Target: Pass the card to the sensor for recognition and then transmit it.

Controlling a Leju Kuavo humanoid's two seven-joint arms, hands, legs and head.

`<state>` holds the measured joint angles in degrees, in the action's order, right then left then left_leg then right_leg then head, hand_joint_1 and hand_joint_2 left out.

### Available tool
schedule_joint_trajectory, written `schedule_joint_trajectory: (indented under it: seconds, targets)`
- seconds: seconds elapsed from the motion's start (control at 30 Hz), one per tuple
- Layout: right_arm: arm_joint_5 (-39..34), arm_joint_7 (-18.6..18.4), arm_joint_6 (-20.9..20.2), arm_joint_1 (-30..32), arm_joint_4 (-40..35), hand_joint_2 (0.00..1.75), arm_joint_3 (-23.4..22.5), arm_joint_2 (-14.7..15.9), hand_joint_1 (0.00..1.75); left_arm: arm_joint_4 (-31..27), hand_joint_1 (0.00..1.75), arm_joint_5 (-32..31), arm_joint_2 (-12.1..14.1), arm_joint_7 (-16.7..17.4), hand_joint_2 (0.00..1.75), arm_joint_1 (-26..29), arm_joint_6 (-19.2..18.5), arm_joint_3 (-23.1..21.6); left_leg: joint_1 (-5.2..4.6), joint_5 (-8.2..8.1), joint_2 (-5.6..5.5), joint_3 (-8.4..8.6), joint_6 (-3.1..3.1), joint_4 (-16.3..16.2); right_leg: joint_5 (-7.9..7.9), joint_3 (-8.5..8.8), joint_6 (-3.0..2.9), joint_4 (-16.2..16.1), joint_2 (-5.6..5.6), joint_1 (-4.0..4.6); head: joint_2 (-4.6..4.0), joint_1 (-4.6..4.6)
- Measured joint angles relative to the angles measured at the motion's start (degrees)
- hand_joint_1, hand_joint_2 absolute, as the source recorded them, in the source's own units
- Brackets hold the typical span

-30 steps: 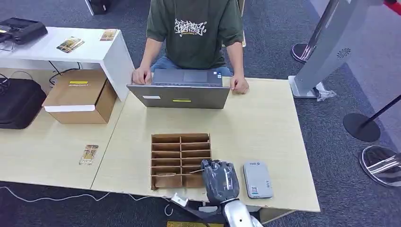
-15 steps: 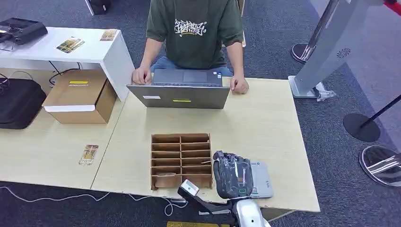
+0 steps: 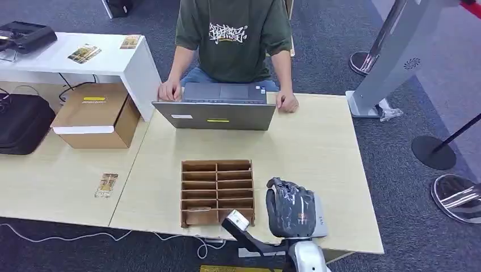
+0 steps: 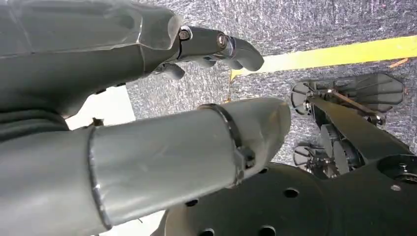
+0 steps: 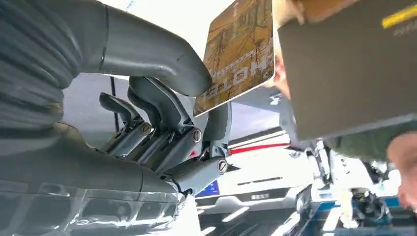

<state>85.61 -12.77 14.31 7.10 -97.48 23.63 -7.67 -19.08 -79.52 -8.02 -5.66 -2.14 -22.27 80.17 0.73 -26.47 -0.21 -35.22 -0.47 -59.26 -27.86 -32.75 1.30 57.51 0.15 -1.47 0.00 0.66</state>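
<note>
Directly under your right hand point(image 3: 291, 211) lies the grey sensor point(image 3: 321, 218), mostly covered by the hand, with a strip of it showing on the hand's outer side. From the right wrist view, you can see the hand pinching the card point(image 5: 237, 54), a brown printed one, between the thick thumb and a dark finger, while the other fingers point(image 5: 162, 123) curl below it. Just beside the hand, toward your left, stands the brown cardboard organizer point(image 3: 216, 191) with its rows of compartments, near the front edge of the light wooden table point(image 3: 317, 147). Your left hand point(image 4: 147, 98) hangs down over dark carpet and a yellow floor line, holding nothing, its fingers loosely bent and apart from the thumb. Farther left of the right hand, another card point(image 3: 106, 185) lies flat on the adjoining table. Beyond the organizer, well apart from the hand, a grey laptop point(image 3: 218, 110) stands open at the far edge, and a person point(image 3: 232, 39) in a dark green shirt sits behind it with both hands at its sides.
</note>
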Motion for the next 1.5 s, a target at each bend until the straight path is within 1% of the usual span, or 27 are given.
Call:
schedule_joint_trajectory:
  seconds: [0.07,0.27,0.33,0.5,0.53,0.57,0.6,0.63,0.67,0.77,0.8,0.9,0.93,0.97,1.0,1.2,1.23,1.3,1.33,1.4,1.43,1.5]
  targets:
    - [-0.07,0.24,1.54,0.58,-1.27,1.75,-1.20,-0.50,1.73,-0.13,0.00,-0.04,-0.07,0.00,0.00,0.00,0.02,0.00,0.00,0.00,0.00,0.00,0.00,0.00,0.00,0.00,0.00,0.00,0.00,0.00,0.00,0.02]
    - [-0.37,0.81,8.07,2.94,-5.60,1.75,-5.82,-2.08,1.73,-0.13,0.00,-0.63,-0.13,-0.02,0.00,-0.03,0.37,0.00,0.00,0.00,0.00,0.00,0.00,0.00,0.00,-0.01,0.00,0.00,0.01,0.00,0.00,0.00]
    - [-0.42,0.96,9.31,3.65,-6.93,1.75,-7.23,-2.55,1.71,-0.15,0.00,-0.74,-0.13,-0.02,0.00,-0.05,0.68,0.00,0.00,0.00,0.00,0.00,0.00,0.00,0.00,-0.01,0.00,0.00,0.01,0.00,0.00,0.02]
    - [-0.44,0.96,10.91,5.05,-8.97,1.75,-9.88,-3.37,1.73,-0.13,0.00,-0.90,-0.13,0.02,0.00,-0.08,0.85,0.00,0.00,0.00,0.01,0.01,0.00,0.00,0.00,-0.01,0.00,0.00,0.01,0.00,0.00,0.00]
    - [-0.44,0.96,11.00,5.25,-9.23,1.75,-10.33,-3.43,1.69,-0.13,0.00,-0.90,-0.13,0.02,0.00,-0.09,0.85,0.00,0.00,0.00,0.00,0.01,0.00,0.00,0.00,-0.01,0.00,0.00,0.01,0.00,0.00,0.00]
    - [-0.44,0.94,11.02,5.41,-9.44,1.75,-10.66,-3.54,1.71,-0.13,0.00,-0.90,-0.13,0.04,0.00,-0.10,0.85,0.00,0.00,0.00,0.00,0.01,0.00,0.00,0.00,-0.01,0.00,0.00,0.01,0.00,0.00,0.00]
    - [-0.44,0.94,11.06,5.50,-9.60,1.75,-10.91,-3.63,1.69,-0.13,0.00,-0.90,-0.13,0.04,0.00,-0.09,0.85,0.00,0.00,0.00,0.00,0.01,0.00,0.00,0.00,-0.01,0.00,0.00,0.01,0.00,0.00,0.00]
    - [-0.44,0.94,11.15,5.63,-9.75,1.75,-11.15,-3.67,1.75,-0.13,0.00,-0.92,-0.13,0.04,0.00,-0.10,0.87,0.00,0.00,0.00,0.01,0.01,0.00,0.00,0.00,-0.01,0.00,0.00,0.01,0.00,0.00,0.02]
    - [-0.44,0.94,11.37,5.80,-9.91,1.75,-11.41,-3.80,1.73,-0.13,0.00,-0.98,-0.13,0.04,0.00,-0.12,0.98,0.00,0.00,0.00,0.00,0.01,0.00,0.00,0.00,-0.01,0.00,0.00,0.01,0.00,0.00,0.00]
    - [-0.44,0.66,12.40,6.43,-10.49,1.75,-12.69,-4.19,1.75,-0.15,0.00,-1.09,-0.13,0.13,0.00,-0.12,1.20,0.00,0.00,0.00,0.00,0.01,0.00,0.00,0.00,0.00,0.00,0.00,0.01,0.00,0.00,0.00]
    - [-0.44,0.57,12.68,6.59,-10.65,1.75,-13.07,-4.31,1.71,-0.13,0.00,-1.09,-0.13,0.15,0.00,-0.14,1.25,0.00,0.00,0.00,0.00,0.01,0.00,0.00,0.00,0.00,0.00,0.00,0.01,0.00,0.00,0.02]
    - [-0.44,0.20,13.44,7.10,-11.13,1.75,-14.62,-4.81,1.75,-0.13,0.00,-1.16,-0.11,0.22,0.00,-0.19,1.38,0.00,0.00,-0.01,0.00,0.01,0.00,0.00,0.00,-0.01,0.00,-0.01,0.01,0.00,0.00,0.00]
    - [-0.42,0.04,13.64,7.27,-11.26,1.75,-15.15,-4.98,1.71,-0.13,0.00,-1.18,-0.11,0.24,0.00,-0.20,1.51,0.00,0.00,-0.01,0.00,0.01,0.00,0.00,0.00,-0.01,0.00,-0.01,0.01,0.00,0.00,0.02]
    - [-0.39,-0.11,13.91,7.42,-11.41,1.75,-15.85,-5.20,1.75,-0.13,0.00,-1.16,-0.11,0.26,0.00,-0.21,1.55,0.00,0.00,-0.01,0.00,0.01,0.00,0.00,0.00,-0.01,0.00,-0.01,0.01,0.00,0.00,0.00]
    - [-0.39,-0.11,14.13,7.55,-11.46,1.75,-16.46,-5.46,1.73,-0.15,0.00,-1.18,-0.11,0.28,0.00,-0.21,1.57,0.00,0.00,0.00,0.00,0.01,0.00,0.00,0.00,-0.01,0.00,-0.01,0.01,0.00,0.00,0.02]
    - [-0.42,-0.37,15.39,8.26,-12.27,1.75,-19.71,-6.45,1.75,-0.13,0.00,-1.18,-0.11,0.31,0.00,-0.21,1.66,0.00,0.00,0.00,0.00,0.01,0.00,0.00,0.00,0.00,0.00,-0.01,0.01,0.00,0.00,0.00]
    - [-0.48,-0.06,15.81,8.26,-12.35,1.75,-20.09,-6.58,1.73,-0.13,0.00,-1.20,-0.11,0.31,0.00,-0.21,1.66,0.00,0.00,0.00,0.01,0.01,0.00,0.00,0.00,0.00,0.00,-0.01,0.01,0.00,0.00,0.00]
    - [-0.83,0.96,17.28,8.11,-12.35,1.75,-20.78,-6.86,1.75,-0.13,0.00,-1.29,-0.11,0.37,0.00,-0.23,1.66,0.00,0.00,0.00,0.00,0.01,0.00,0.00,0.00,0.00,0.00,-0.01,0.01,0.00,0.00,0.00]
    - [-0.98,1.51,18.30,7.90,-12.35,1.75,-21.00,-6.95,1.71,-0.13,0.00,-1.46,-0.11,0.35,0.00,-0.23,1.66,0.00,0.00,0.00,0.00,0.01,0.00,0.00,0.00,0.00,0.00,-0.01,0.01,0.00,0.00,0.00]
    - [-1.46,2.12,19.93,7.28,-12.33,1.75,-21.35,-7.17,1.73,-0.13,0.00,-1.70,-0.11,0.37,0.00,-0.25,1.71,0.00,0.00,0.00,0.01,0.01,0.00,0.00,0.00,0.00,0.00,-0.01,0.01,0.00,0.00,0.00]
    - [-1.53,2.23,20.46,6.88,-12.31,1.75,-21.53,-7.19,1.68,-0.13,0.00,-1.77,-0.11,0.35,0.00,-0.25,1.71,0.00,0.00,0.00,0.01,0.01,0.00,0.00,0.00,0.00,0.00,-0.01,0.01,0.00,0.00,0.00]
    - [-1.90,2.73,21.62,5.80,-12.07,1.75,-21.68,-7.32,1.69,-0.13,0.00,-1.97,-0.11,0.37,0.00,-0.26,1.75,0.00,0.00,0.00,0.01,0.01,0.00,0.00,0.00,0.01,0.00,0.00,0.01,0.00,0.00,0.00]
